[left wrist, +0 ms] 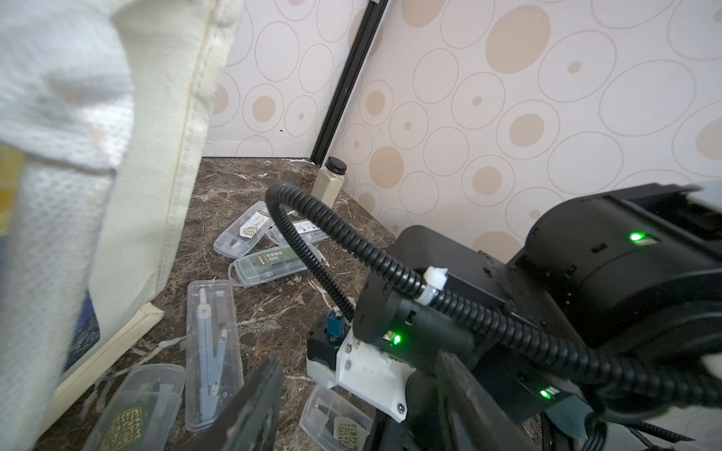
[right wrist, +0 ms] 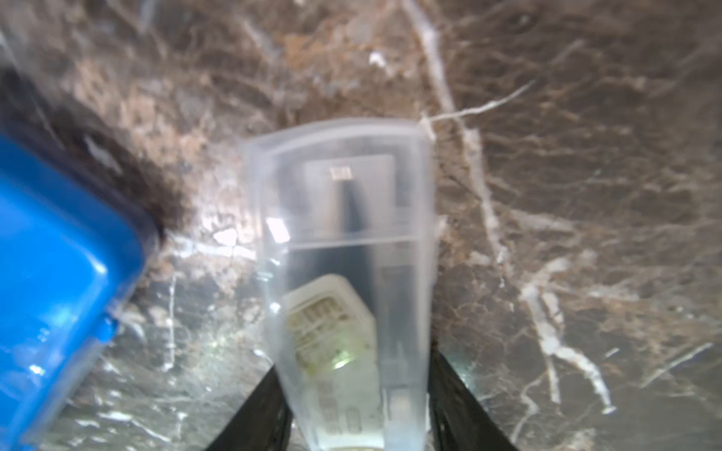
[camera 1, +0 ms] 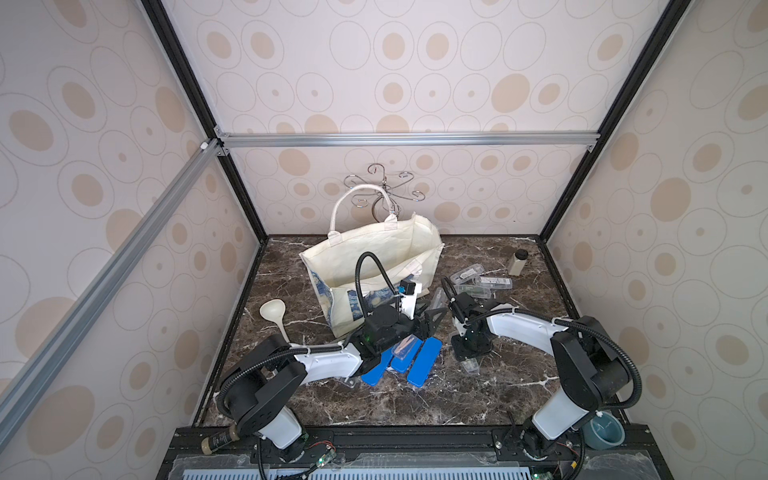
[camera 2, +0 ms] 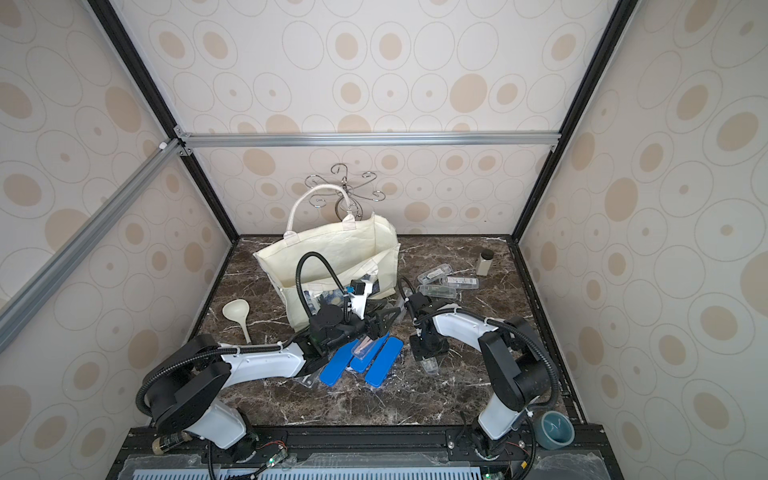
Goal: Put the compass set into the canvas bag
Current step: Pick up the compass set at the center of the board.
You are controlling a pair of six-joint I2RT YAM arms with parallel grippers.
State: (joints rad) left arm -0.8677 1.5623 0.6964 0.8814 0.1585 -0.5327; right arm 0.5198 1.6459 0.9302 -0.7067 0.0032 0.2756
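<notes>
right claw point(right wrist: 353, 363) pinched the clear compass set point(right wrist: 344, 187) by its long sides down at the table point(right wrist: 586, 195), just right of the blue cases point(camera 1: 424, 361) and outside the bag point(camera 1: 374, 249). i saw the left claw point(left wrist: 359, 361) spread and empty beside the bag's near right corner. more clear cases point(camera 1: 486, 282) lay far right.

The left arm point(camera 1: 328, 361) and right arm point(camera 1: 519, 328) are shelled in white between black joints. Black ribbed hoses point(left wrist: 351, 242) are held by white ties point(left wrist: 431, 279), and black fingers point(right wrist: 254, 421) are fitted to the right tool point(right wrist: 355, 363).
</notes>
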